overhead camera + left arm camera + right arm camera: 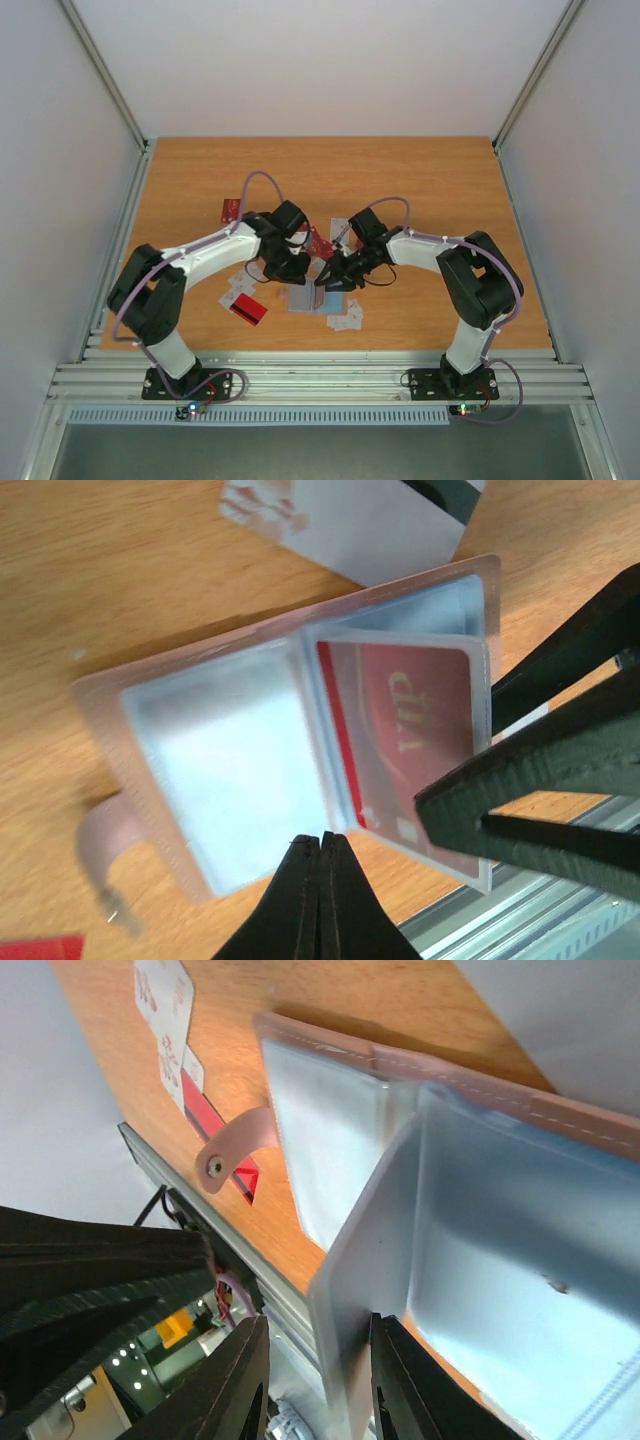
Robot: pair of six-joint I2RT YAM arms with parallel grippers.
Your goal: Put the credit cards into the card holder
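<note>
The card holder (pixel 308 298) lies open on the table between both grippers, its blue-grey pockets up (pixel 220 750). A red VIP card (pixel 420 730) sits in the clear leaf on its right side. My left gripper (pixel 320 852) is shut and empty, its tips above the holder's far edge. My right gripper (pixel 315 1380) is open around a raised pocket leaf (pixel 350 1290), one finger (pixel 395 1380) touching the leaf. Its black fingers (pixel 530 800) show by the leaf's corner. Loose credit cards lie around: a red one (pixel 247 310) and white ones (pixel 345 318).
More cards lie behind the grippers (pixel 232 210) (pixel 320 243), and a white card with a black stripe (pixel 350 525) lies just past the holder. The holder's tan snap strap (pixel 235 1145) sticks out sideways. The metal rail of the table's near edge (pixel 320 378) is close.
</note>
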